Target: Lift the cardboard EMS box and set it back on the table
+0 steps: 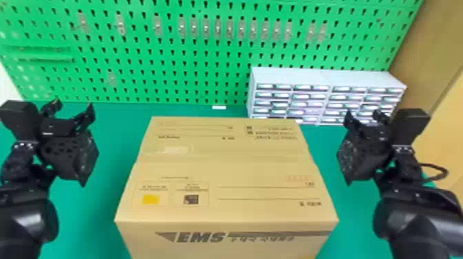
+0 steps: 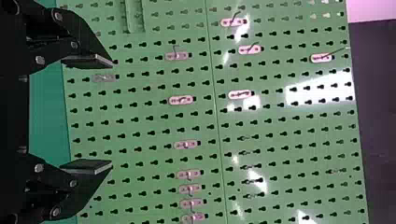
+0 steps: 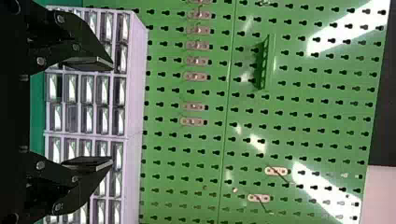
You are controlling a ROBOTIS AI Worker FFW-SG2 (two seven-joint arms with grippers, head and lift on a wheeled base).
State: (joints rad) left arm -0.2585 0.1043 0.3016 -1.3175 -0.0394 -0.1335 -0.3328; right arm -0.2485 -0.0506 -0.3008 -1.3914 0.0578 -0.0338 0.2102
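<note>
A: Where you have the cardboard EMS box point(image 1: 224, 165), operator, is it on the green table point(image 1: 117, 137)?

B: Yes, it sits there between your two grippers, printed top up and the big EMS lettering on the side facing you. Its lower part runs past the bottom edge of the head view.

A: Is it closed?

B: Its top is shut flat, with a faint line running across it, so you can't tell what is inside, or whether anything is.

A: And your left gripper point(image 1: 73, 103)?

B: It hangs to the left of the box, well clear of the cardboard. In its wrist view, your left gripper point(image 2: 112, 113) has its two fingers spread wide, with nothing between them.

A: Your right gripper point(image 1: 363, 113)?

B: Much the same on the other side: apart from the box, and in its own wrist view your right gripper point(image 3: 112, 113) shows a wide, empty gap between the fingers.

A: Any other containers in front of you?

B: A pale drawer cabinet point(image 1: 322, 75) at the back right, by the green pegboard point(image 1: 172, 70). You see rows of small drawers with glinting fronts, but what they hold you can't make out.
</note>
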